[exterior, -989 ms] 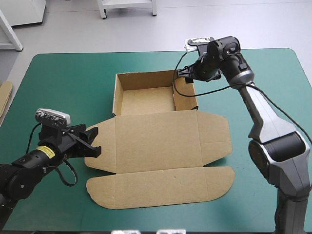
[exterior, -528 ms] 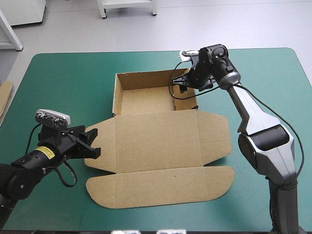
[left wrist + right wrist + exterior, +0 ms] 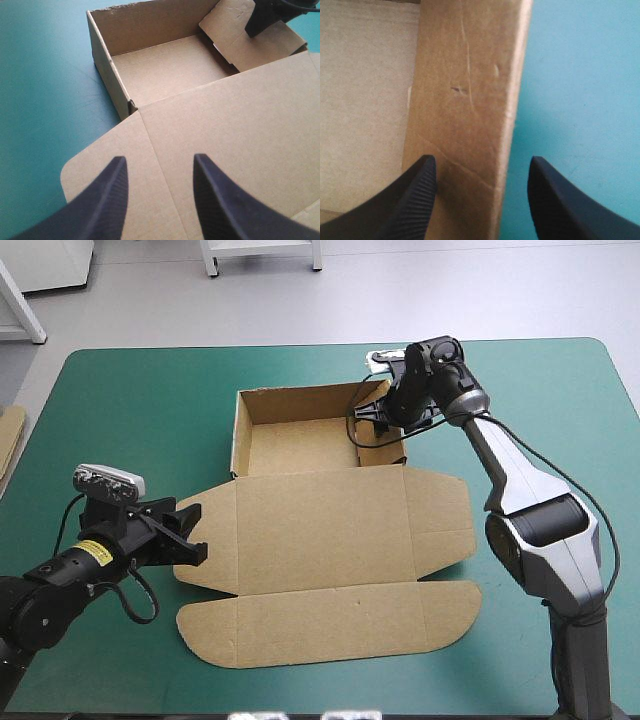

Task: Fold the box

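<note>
The brown box point(image 3: 300, 445) lies mid-table as an open tray, its lid point(image 3: 330, 540) flat toward the near edge with rounded flaps. My right gripper point(image 3: 372, 416) is open at the tray's right wall. In the right wrist view that wall's brown panel point(image 3: 465, 100) stands between the black fingers of the right gripper point(image 3: 482, 167). My left gripper point(image 3: 196, 530) is open at the lid's left flap. In the left wrist view the left gripper point(image 3: 160, 170) hovers over that flap point(image 3: 100, 165), with the tray point(image 3: 165, 65) ahead and the right gripper's fingertip point(image 3: 265, 17) at its leaning wall.
An edge of more brown board point(image 3: 10, 440) shows at the table's left edge. The teal-green cover point(image 3: 140, 410) lies bare left of the tray and right of the lid point(image 3: 540, 400). Beside the right wall the cover point(image 3: 580, 100) is bare.
My right gripper has come down from above the tray's far right corner onto its right wall. The left arm has barely moved.
</note>
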{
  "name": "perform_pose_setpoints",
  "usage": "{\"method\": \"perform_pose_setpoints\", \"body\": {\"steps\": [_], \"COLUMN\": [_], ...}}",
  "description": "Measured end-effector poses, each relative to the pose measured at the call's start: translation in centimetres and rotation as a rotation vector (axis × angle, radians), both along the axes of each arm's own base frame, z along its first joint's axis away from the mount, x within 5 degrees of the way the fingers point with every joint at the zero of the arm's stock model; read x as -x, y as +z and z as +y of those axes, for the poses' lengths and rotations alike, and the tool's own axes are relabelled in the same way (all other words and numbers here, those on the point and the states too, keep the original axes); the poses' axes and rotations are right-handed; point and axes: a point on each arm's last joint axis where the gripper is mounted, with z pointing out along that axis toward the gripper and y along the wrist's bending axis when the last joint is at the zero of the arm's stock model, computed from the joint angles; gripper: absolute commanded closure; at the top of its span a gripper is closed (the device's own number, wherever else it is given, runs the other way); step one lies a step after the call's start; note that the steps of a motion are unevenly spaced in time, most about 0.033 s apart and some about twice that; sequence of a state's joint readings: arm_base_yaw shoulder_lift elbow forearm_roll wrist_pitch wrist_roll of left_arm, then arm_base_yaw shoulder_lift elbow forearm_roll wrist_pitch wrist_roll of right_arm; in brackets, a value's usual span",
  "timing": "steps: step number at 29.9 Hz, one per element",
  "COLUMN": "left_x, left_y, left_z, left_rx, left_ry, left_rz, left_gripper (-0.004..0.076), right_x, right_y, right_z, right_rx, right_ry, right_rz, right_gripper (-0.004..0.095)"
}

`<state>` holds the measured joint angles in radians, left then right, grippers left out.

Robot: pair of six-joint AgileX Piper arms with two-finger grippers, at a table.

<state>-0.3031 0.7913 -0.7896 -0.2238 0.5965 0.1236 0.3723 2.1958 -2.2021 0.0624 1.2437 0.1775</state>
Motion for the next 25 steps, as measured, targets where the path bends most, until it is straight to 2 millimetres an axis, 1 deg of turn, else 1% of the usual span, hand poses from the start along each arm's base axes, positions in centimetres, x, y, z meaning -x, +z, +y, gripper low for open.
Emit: {"method": "perform_pose_setpoints", "body": {"steps": [1,3,4,6,13,18,21,25], "left_x": [0.0,0.0,0.0,0.0,0.0,0.0,0.0,0.0], "left_y": [0.0,0.0,0.0,0.0,0.0,-0.1,-0.1,-0.1], "left_z": [0.0,0.0,0.0,0.0,0.0,0.0,0.0,0.0], "left_rx": [0.001,0.001,0.001,0.002,0.002,0.001,0.001,0.001], "left_ry": [0.000,0.000,0.000,0.000,-0.001,-0.002,-0.002,-0.002], "left_rz": [0.000,0.000,0.000,0.001,0.006,0.009,0.009,0.009], "left_gripper": [0.0418,0.0418,0.0418,0.0420,0.0420,0.0420,0.0420,0.0420], "right_x": [0.0,0.0,0.0,0.0,-0.2,-0.3,-0.7,-1.3], "right_y": [0.0,-0.2,-0.2,-0.2,-0.2,-0.2,-0.3,-0.9], "right_z": [0.0,0.0,0.0,0.0,-0.1,-0.6,-1.6,-4.1], "right_rx": [0.001,0.005,0.006,0.010,0.023,0.057,0.059,0.041], "right_ry": [0.002,0.004,0.004,0.014,0.020,0.013,-0.004,-0.050], "right_rz": [0.000,0.002,0.003,0.002,-0.018,-0.021,-0.018,0.007], "right_gripper": [0.0586,0.0802,0.0927,0.0904,0.0907,0.0907,0.0908,0.0908]}}
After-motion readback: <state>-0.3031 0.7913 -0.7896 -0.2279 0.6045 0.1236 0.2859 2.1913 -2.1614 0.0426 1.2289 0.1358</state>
